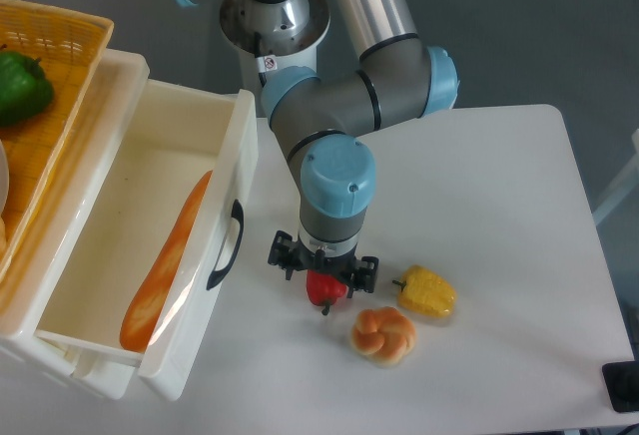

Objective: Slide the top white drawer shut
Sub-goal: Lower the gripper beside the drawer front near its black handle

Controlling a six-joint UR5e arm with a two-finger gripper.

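The top white drawer stands pulled far open at the left, with cream inner walls. Its dark curved handle faces right on the front panel. A long orange baguette lies inside it. My gripper points straight down, about a hand's width right of the handle. It sits right over a small red pepper on the table. The fingers are open, not closed on the pepper.
A yellow pepper and a braided bun lie on the white table, just right of the gripper. A yellow wicker basket holding a green pepper sits on top of the cabinet at the far left.
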